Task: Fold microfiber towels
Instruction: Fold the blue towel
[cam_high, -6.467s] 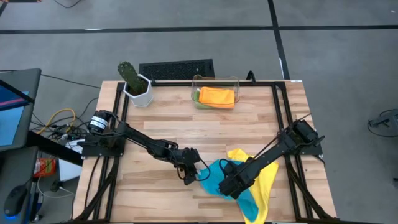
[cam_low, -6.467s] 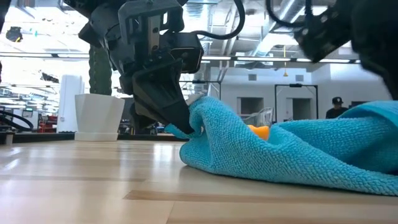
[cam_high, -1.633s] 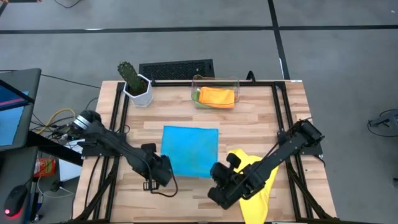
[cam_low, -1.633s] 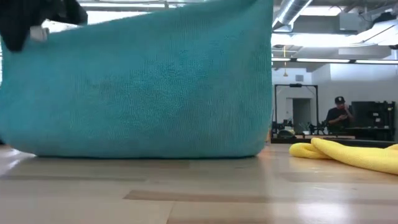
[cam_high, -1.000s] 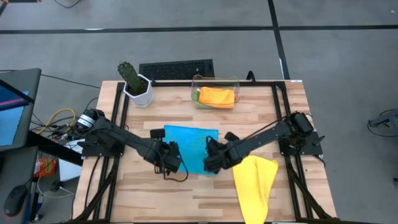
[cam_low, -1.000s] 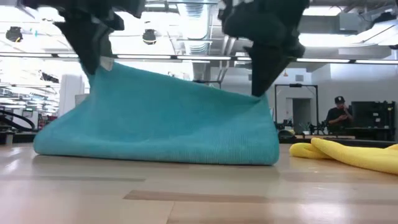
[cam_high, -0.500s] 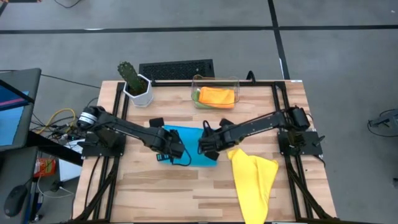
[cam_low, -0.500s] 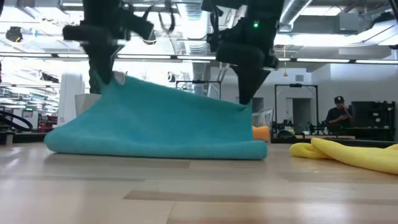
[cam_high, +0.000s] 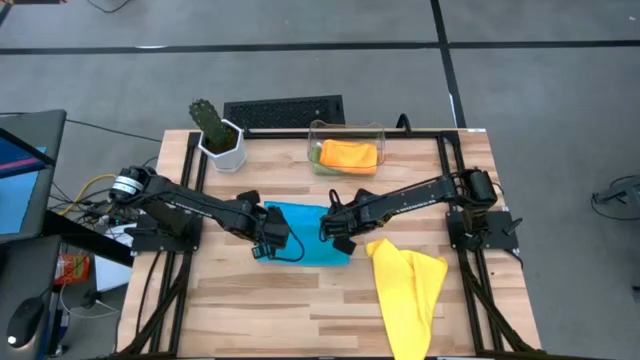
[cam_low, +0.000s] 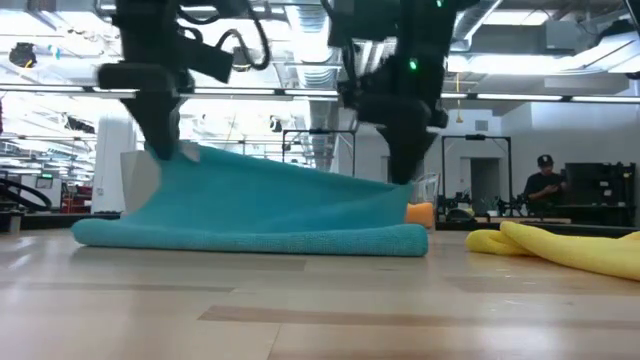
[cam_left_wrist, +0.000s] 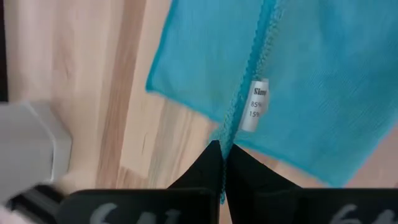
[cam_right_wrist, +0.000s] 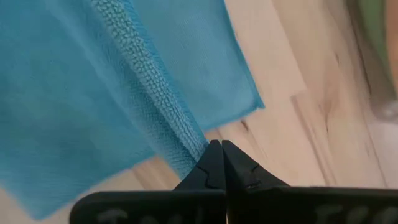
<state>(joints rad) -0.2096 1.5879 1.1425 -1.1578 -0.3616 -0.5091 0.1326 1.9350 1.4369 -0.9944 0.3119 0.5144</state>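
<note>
Orange towel (cam_high: 348, 155) sits binned upper centre; both hands (cam_high: 262, 243) (cam_high: 337, 232) clench blue towel (cam_high: 305, 240) corners mid-fold; yellow towel (cam_high: 408, 290) lies unfolded lower right.

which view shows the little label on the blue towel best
The left wrist view: the white label hangs on the blue towel's stitched hem just past the left pincer, print partly readable. The high, low and right wrist views show towel, no label.
</note>
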